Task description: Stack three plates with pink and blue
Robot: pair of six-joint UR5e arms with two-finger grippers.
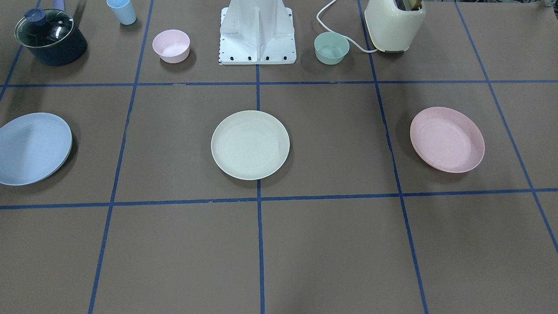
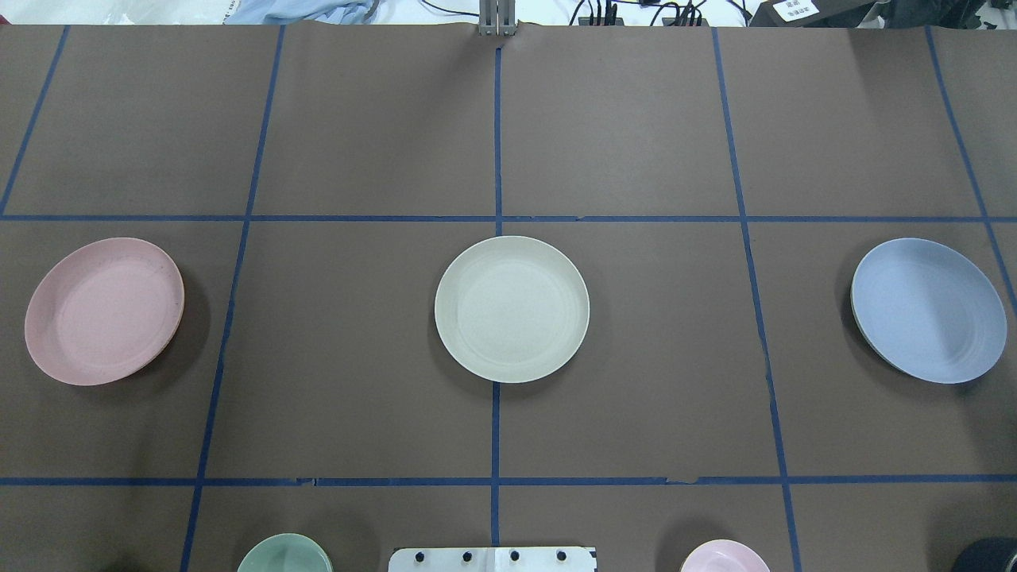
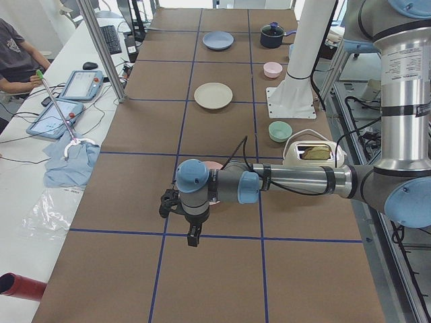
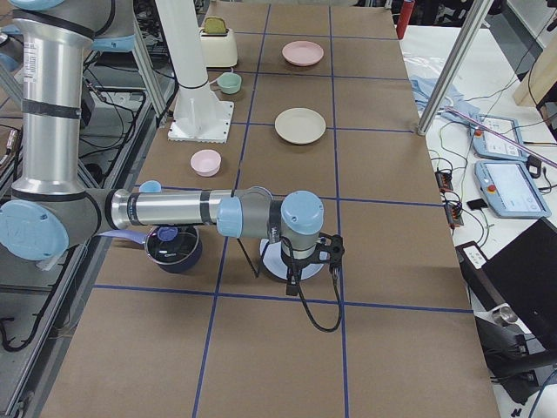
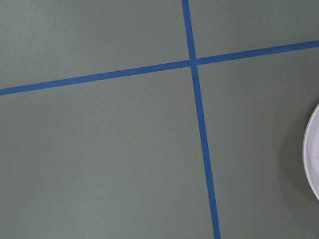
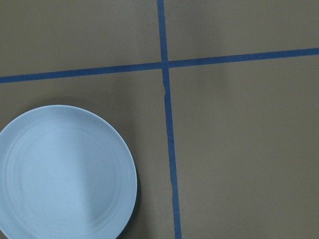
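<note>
Three plates lie apart in a row on the brown table. The cream-green plate (image 1: pixel 250 145) is in the middle (image 2: pixel 512 308). The pink plate (image 1: pixel 447 139) is on my left side (image 2: pixel 104 311). The blue plate (image 1: pixel 32 148) is on my right side (image 2: pixel 928 310) and shows in the right wrist view (image 6: pixel 65 172). My left gripper (image 3: pixel 192 232) hangs above the table beside the pink plate, whose edge (image 5: pixel 313 154) shows in the left wrist view. My right gripper (image 4: pixel 293 277) hangs over the blue plate's edge. I cannot tell whether either is open or shut.
Along the robot's side stand a dark pot with a glass lid (image 1: pixel 50 37), a blue cup (image 1: pixel 122 11), a small pink bowl (image 1: pixel 171 46), the robot's white base (image 1: pixel 257 35), a small green bowl (image 1: pixel 331 48) and a cream toaster (image 1: pixel 394 24).
</note>
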